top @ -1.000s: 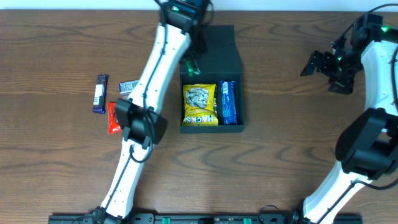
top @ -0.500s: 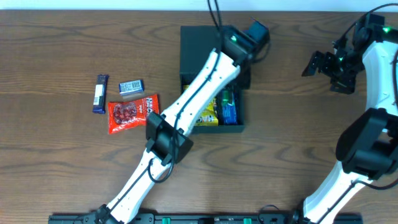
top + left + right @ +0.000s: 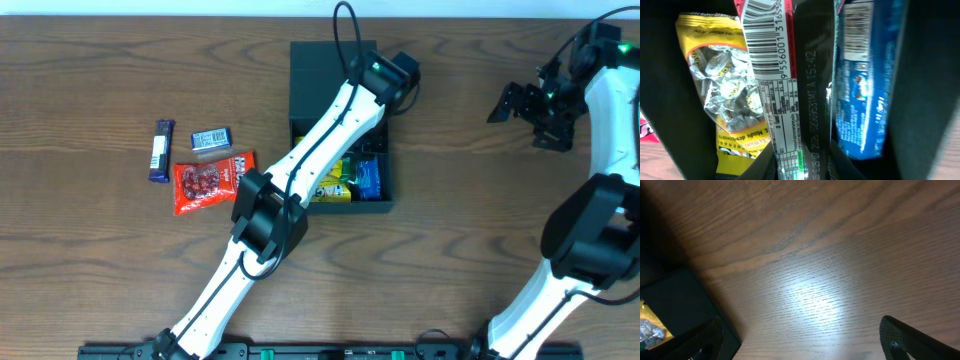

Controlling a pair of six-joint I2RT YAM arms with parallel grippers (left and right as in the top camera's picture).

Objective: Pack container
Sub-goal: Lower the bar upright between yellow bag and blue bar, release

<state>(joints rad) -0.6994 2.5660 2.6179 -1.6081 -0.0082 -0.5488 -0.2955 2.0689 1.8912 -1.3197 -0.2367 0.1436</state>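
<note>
The container [image 3: 318,75] is a dark box with its flap lid open toward the far edge. A yellow packet [image 3: 337,185] and a blue packet [image 3: 369,180] lie inside, mostly hidden by my left arm. My left gripper [image 3: 386,80] hangs over the box's far right part. In the left wrist view the left gripper [image 3: 801,167] is shut on a black and red packet with a barcode [image 3: 790,75], held above the yellow packet [image 3: 725,95] and the blue packet [image 3: 860,85]. My right gripper [image 3: 525,105] is open and empty over bare table, right of the box.
A purple bar [image 3: 160,150], a small blue-white packet [image 3: 210,138] and a red packet [image 3: 205,183] lie on the table left of the box. The right wrist view shows wood table and a corner of the box [image 3: 675,305] at the lower left.
My left arm has swung from the box's far left corner across to its right side, uncovering the snacks on the left, and now sits slightly lower. The right arm has not moved.
</note>
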